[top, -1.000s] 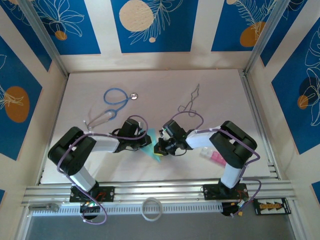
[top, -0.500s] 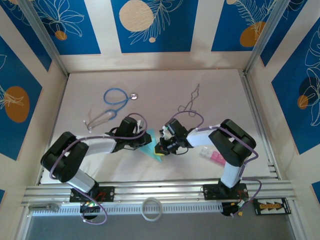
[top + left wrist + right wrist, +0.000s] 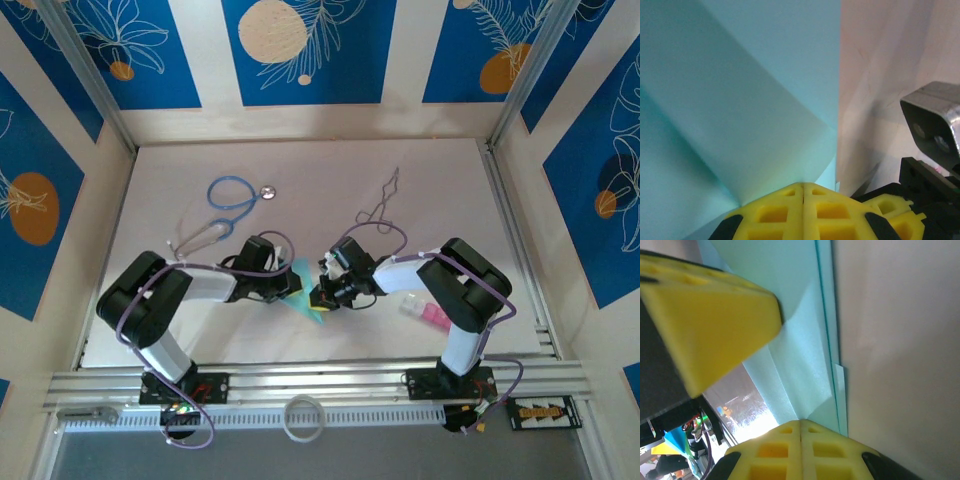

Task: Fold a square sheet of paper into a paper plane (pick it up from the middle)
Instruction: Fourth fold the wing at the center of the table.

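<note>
The bench (image 3: 450, 180) is walled on three sides, with a metal rail (image 3: 330, 380) along its near edge. The far half lies mostly bare. A stethoscope (image 3: 230, 197) lies far left, metal forceps or scissors (image 3: 380, 208) far right of centre, and a pink and clear bottle lies near the right arm's base, all well apart from the work.

The sheet of paper (image 3: 305, 303), light turquoise and partly folded, lies flat near the middle of the bench's near half, one sharp corner pointing toward the rail. The left hand (image 3: 288, 287) reaches it from the left and the right hand (image 3: 322, 295) from the right, with the tips close together over it.

In the left wrist view the left hand (image 3: 803, 192) has its yellow fingers pressed fully together, tips at the paper (image 3: 740, 100). The right hand (image 3: 800, 426) is likewise closed, tips at a folded edge (image 3: 805, 340). Whether either pinches the paper or only presses on it is unclear. From above, both hands cover most of the sheet, so its fold lines are hard to read.
</note>
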You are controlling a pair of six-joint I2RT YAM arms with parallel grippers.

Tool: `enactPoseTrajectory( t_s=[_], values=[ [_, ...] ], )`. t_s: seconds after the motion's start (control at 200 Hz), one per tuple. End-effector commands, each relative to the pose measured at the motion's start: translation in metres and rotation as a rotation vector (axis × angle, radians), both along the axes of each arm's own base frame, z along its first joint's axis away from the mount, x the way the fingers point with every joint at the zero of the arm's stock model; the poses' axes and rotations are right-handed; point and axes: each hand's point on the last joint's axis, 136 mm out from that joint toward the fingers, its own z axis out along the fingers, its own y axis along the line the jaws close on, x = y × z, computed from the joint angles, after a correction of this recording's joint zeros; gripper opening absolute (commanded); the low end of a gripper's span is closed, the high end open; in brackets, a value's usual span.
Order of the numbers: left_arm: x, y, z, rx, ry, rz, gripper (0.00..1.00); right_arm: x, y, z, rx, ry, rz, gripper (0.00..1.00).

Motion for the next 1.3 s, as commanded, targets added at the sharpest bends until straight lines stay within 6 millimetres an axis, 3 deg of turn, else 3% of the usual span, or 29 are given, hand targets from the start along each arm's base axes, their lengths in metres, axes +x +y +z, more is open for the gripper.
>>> enactPoseTrajectory(
  t_s=[0.0, 0.445, 0.8, 0.935, 1.07, 1.18, 1.295],
  values=[
    [0.021, 0.037, -0.025, 0.108, -0.003, 0.100, 0.00, -0.028, -0.037, -0.043, -0.212, 0.115, -0.020, 0.00],
    [0.074, 0.075, -0.019, 0.149, -0.039, 0.167, 0.00, -0.029, -0.039, -0.043, -0.219, 0.111, -0.023, 0.00],
    [0.109, 0.077, 0.003, 0.205, -0.100, 0.172, 0.00, -0.025, -0.040, -0.041, -0.231, 0.095, -0.047, 0.00],
    [0.111, 0.074, 0.013, 0.185, -0.116, 0.164, 0.00, -0.025, -0.041, -0.041, -0.238, 0.095, -0.055, 0.00],
    [0.105, 0.067, 0.043, 0.146, -0.179, 0.159, 0.02, -0.020, -0.040, -0.039, -0.238, 0.083, -0.077, 0.00],
    [0.090, 0.047, 0.058, 0.101, -0.212, 0.102, 0.03, -0.017, -0.040, -0.036, -0.244, 0.071, -0.091, 0.00],
    [0.067, 0.020, 0.056, 0.058, -0.207, 0.026, 0.03, -0.014, -0.041, -0.035, -0.256, 0.063, -0.101, 0.00]
  ],
)
